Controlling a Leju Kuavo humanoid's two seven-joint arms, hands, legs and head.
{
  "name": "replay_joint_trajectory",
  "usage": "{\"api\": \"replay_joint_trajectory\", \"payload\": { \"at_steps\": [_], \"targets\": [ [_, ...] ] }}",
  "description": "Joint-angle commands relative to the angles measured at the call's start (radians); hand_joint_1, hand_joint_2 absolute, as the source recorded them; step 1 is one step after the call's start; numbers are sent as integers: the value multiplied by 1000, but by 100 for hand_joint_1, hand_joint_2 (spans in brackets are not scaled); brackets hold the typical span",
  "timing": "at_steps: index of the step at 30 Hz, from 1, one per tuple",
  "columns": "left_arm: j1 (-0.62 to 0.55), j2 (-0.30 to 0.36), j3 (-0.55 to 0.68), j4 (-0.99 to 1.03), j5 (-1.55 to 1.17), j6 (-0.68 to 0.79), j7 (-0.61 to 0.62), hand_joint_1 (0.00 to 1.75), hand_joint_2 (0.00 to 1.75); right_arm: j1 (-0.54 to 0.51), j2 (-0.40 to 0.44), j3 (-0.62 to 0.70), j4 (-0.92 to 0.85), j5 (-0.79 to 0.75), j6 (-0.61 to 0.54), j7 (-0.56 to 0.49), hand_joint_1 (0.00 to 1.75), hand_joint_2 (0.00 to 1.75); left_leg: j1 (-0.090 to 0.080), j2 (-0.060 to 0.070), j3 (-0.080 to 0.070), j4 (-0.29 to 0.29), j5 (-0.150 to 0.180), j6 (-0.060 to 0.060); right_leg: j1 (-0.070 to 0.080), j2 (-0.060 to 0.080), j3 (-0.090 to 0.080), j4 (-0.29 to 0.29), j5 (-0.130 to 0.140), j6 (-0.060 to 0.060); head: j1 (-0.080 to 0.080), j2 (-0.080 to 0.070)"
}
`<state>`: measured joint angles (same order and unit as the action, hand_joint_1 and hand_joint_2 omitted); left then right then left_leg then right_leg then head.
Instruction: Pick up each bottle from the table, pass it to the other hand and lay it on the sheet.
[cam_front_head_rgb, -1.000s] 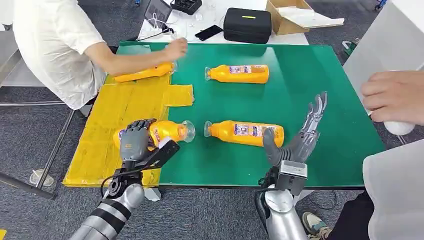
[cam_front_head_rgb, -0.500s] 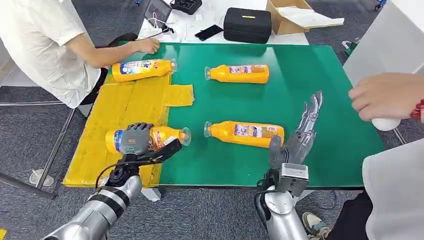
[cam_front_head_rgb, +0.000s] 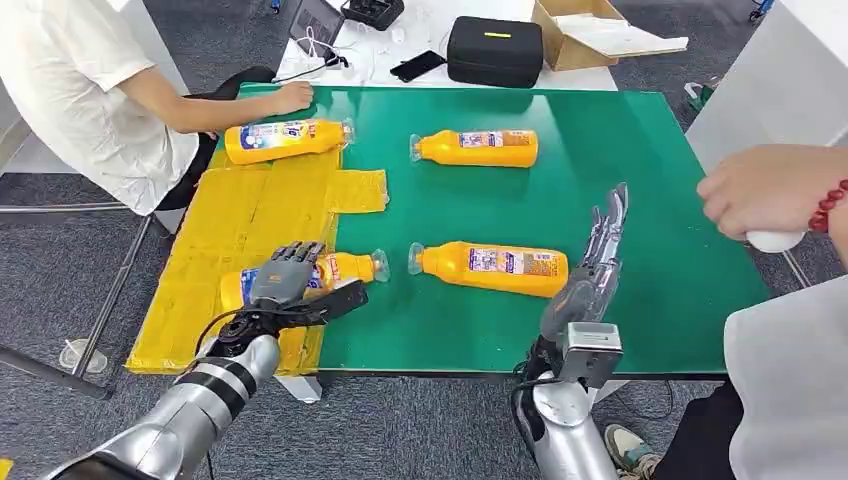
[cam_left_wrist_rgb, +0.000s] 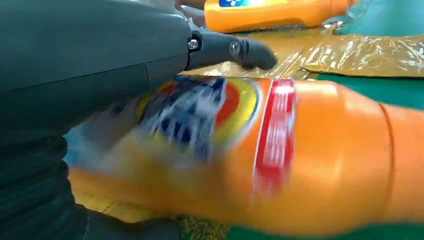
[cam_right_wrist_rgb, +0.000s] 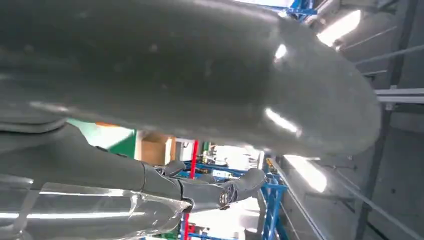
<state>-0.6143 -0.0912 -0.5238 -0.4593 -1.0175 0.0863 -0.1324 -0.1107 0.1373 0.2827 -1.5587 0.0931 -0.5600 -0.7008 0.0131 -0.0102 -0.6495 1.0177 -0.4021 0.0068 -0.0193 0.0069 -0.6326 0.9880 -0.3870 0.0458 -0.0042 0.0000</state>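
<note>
An orange bottle (cam_front_head_rgb: 345, 268) (cam_left_wrist_rgb: 310, 160) lies on its side at the near right edge of the yellow sheet (cam_front_head_rgb: 250, 215) (cam_left_wrist_rgb: 360, 55), cap toward the green table (cam_front_head_rgb: 520, 200). My left hand (cam_front_head_rgb: 283, 283) (cam_left_wrist_rgb: 100, 60) hovers over its label with fingers straightened and thumb stretched out, not clasping it. A second bottle (cam_front_head_rgb: 490, 266) lies on the table just left of my right hand (cam_front_head_rgb: 595, 270) (cam_right_wrist_rgb: 175, 75), which stands open with fingers pointing up. A third bottle (cam_front_head_rgb: 475, 147) lies farther back. A fourth bottle (cam_front_head_rgb: 285, 138) (cam_left_wrist_rgb: 270, 12) lies at the sheet's far edge.
A person at the far left keeps a hand (cam_front_head_rgb: 290, 96) near the fourth bottle. Another person's hand (cam_front_head_rgb: 765, 195) with a red bead bracelet holds a white object at the table's right edge. A black case (cam_front_head_rgb: 494, 48) and a cardboard box (cam_front_head_rgb: 590, 30) sit behind the table.
My left hand lowered its bottle onto the sheet and loosened its fingers. The person at the left drew the hand back. My right hand barely shifted.
</note>
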Motion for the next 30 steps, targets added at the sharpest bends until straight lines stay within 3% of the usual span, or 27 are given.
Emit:
{"api": "replay_joint_trajectory", "payload": {
  "at_steps": [1, 10, 12, 13, 17, 18, 21, 30],
  "targets": [
    [-31, 4, -19, 84, 4, -31, -26, 0, 175, -29, 6, -49, 88, -11, 22, 3, 0, 0, 0, 2, 6, -1, -2, 0, 1, 1, 5, -2, -1, -2, 0, 0],
    [18, -13, -14, -34, 51, 71, -127, 0, 175, -10, 4, -57, 73, 1, 30, 3, 0, 0, 1, 1, 5, 0, -2, 1, 1, 0, 5, -1, -2, -2, 0, 0],
    [58, -28, 15, -121, 117, 118, -201, 0, 175, -1, 1, -61, 67, 1, 25, 3, 0, 0, 1, 1, 9, 0, -4, 1, 2, -1, 9, -1, -3, -3, 0, 0],
    [58, -28, 15, -121, 117, 118, -201, 0, 175, -1, 1, -61, 67, 1, 25, 3, 0, 0, 0, 1, 3, 0, -1, 0, 1, 0, 3, -1, -1, -1, 0, 0],
    [176, -22, 7, -378, 251, 106, -277, 0, 175, 19, -10, -47, 43, 12, 5, 3, 0, 0, 0, 1, 3, 0, -2, 0, 1, 0, 4, -1, -1, -1, 0, 0],
    [225, -27, 21, -475, 404, 32, -350, 0, 175, 20, -23, -27, 36, 30, -19, 3, 0, 0, 0, 1, 5, 0, -3, 0, 1, 0, 5, -1, -2, -2, 0, 0],
    [298, -13, 0, -617, 511, -12, -377, 0, 175, 32, -35, -8, 28, 37, -48, 3, 0, 0, 0, 2, 6, 1, -4, 1, 1, 0, 6, 0, -3, -2, 0, 0],
    [374, -15, -93, -806, 512, 214, -412, 0, 175, 41, -50, 21, 25, 59, -92, 3, 0, 0, 0, 1, 4, 1, -3, 0, 1, -1, 4, 0, -2, -2, 0, 0]
  ]
}}
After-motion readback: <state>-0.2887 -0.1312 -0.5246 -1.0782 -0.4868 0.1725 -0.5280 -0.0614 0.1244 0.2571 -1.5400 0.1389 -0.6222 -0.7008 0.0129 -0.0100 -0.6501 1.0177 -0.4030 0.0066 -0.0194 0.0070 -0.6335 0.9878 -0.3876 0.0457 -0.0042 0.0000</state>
